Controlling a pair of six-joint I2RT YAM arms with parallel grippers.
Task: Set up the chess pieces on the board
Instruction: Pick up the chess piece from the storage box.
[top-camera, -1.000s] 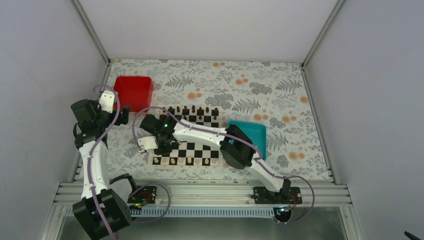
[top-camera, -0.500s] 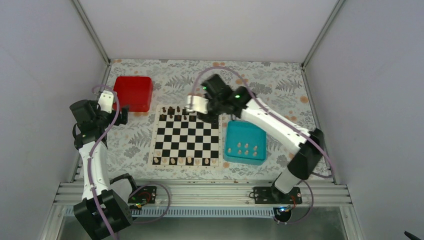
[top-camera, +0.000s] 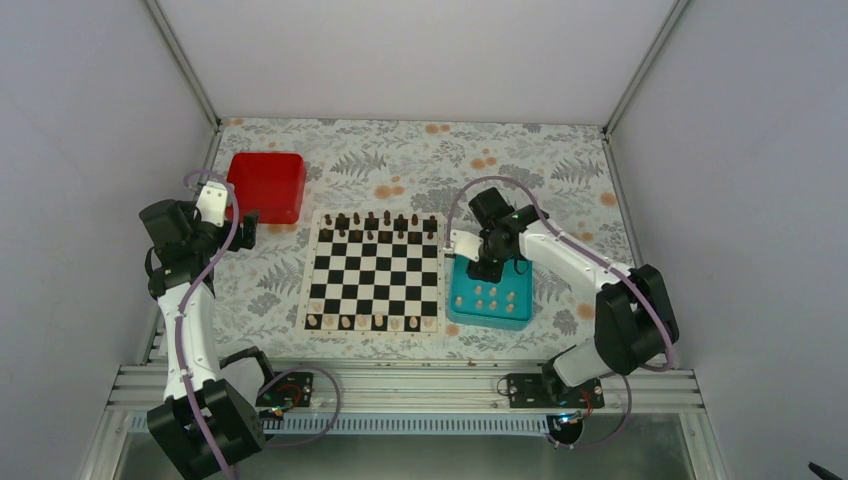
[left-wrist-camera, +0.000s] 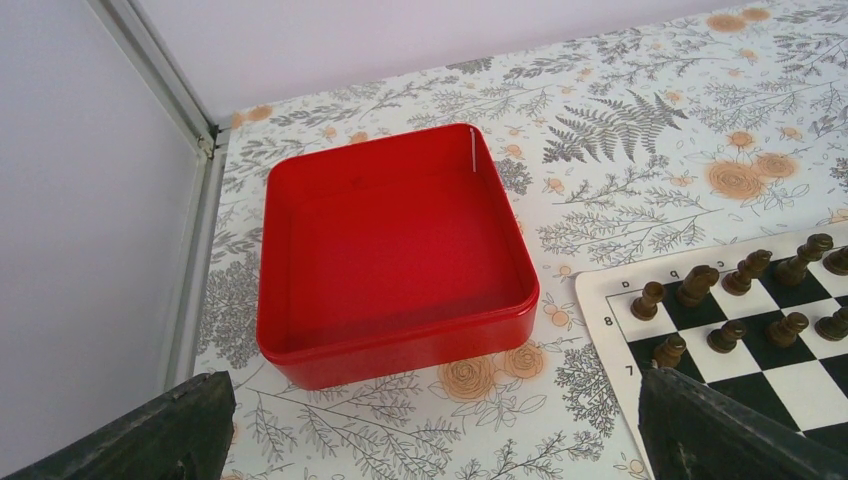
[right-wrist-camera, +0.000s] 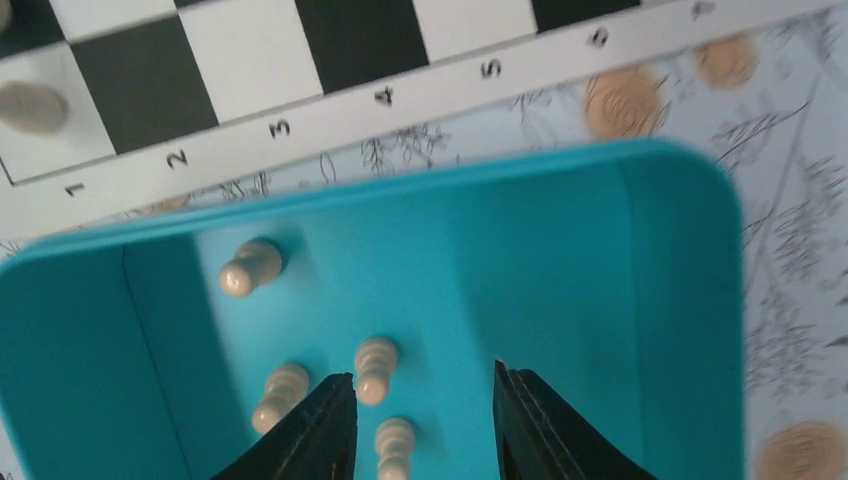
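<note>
The chessboard (top-camera: 372, 280) lies mid-table, with dark pieces (top-camera: 375, 222) along its far rows and light pieces (top-camera: 365, 322) along its near row. Right of it sits a teal tray (top-camera: 487, 322) with several light pawns (top-camera: 495, 295) in it. My right gripper (top-camera: 487, 268) hangs open over the tray's far part; in the right wrist view the right gripper (right-wrist-camera: 422, 375) holds nothing, and one pawn (right-wrist-camera: 375, 368) lies just inside its left finger. My left gripper (left-wrist-camera: 430, 430) is open over the tablecloth, near an empty red tray (left-wrist-camera: 400, 345).
The red tray (top-camera: 267, 186) stands at the board's far left corner. Dark pieces (left-wrist-camera: 740, 275) on the far ranks show at the right of the left wrist view. Enclosure walls stand around the flowered cloth.
The right arm swung from the board's near left, across its far side, to above the teal tray. The left arm has not moved.
</note>
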